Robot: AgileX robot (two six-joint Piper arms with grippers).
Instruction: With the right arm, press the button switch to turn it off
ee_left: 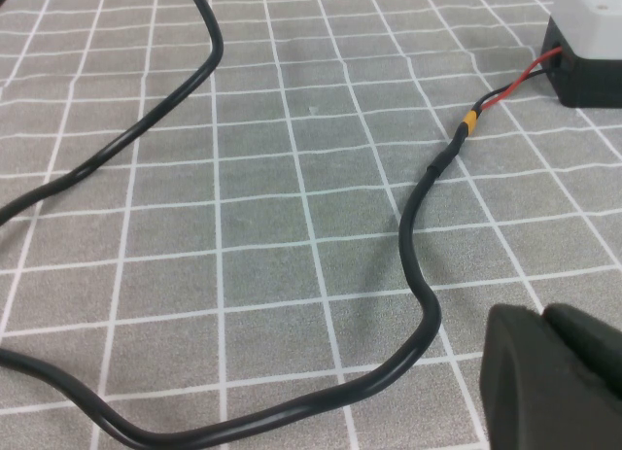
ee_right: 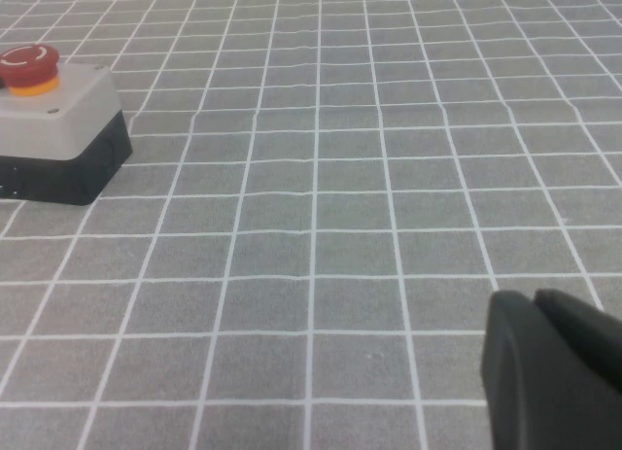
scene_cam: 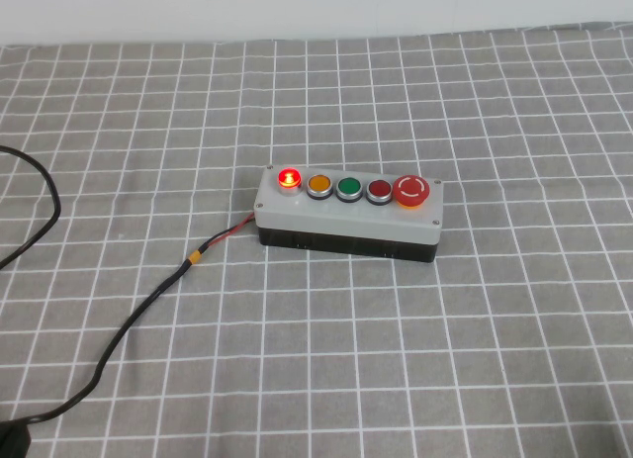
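The right gripper (ee_right: 554,372) is seen only in its wrist view, low over bare checked cloth (ee_right: 321,226) and well apart from the mushroom-button end of the switch (ee_right: 58,129); the left gripper (ee_left: 554,377) is likewise seen only from its wrist, near the cable (ee_left: 418,246), and both are clenched on nothing. From the high view alone, the switch (scene_cam: 348,213) is shown mid-cloth with its lamp (scene_cam: 289,177) lit, open cloth on every side.
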